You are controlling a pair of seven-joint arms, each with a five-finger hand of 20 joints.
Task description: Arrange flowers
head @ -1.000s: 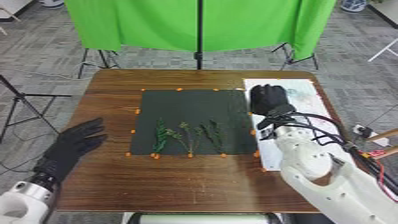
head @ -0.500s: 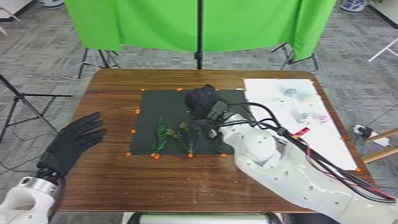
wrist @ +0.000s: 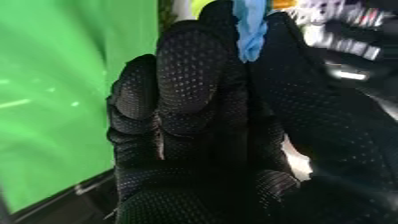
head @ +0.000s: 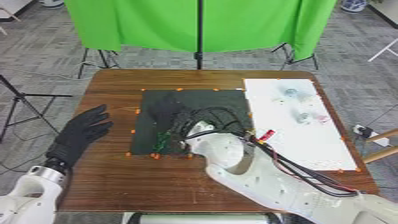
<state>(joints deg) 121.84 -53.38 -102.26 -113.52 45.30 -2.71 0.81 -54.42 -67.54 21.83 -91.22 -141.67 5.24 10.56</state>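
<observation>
Between the thumb and curled fingers of the right robot hand (head: pixel 164 109), a light blue, petal-like piece (wrist: pixel 252 36) is pinched; the hand is held over the dark mat (head: pixel 148 101), just left of the frame's centre. Near the mat's lower left corner, a green sprig (head: pixel 162 142) is laid. Pale blue pieces (head: pixel 291 92) and a pinkish piece (head: pixel 322 119) are spread on the white sheet (head: pixel 289 145) at right. At the table's (head: pixel 111 187) left side, the left robot hand (head: pixel 85 128) is held wide, its fingers extended. Beyond, a green cloth (head: pixel 142 25) is hung.
</observation>
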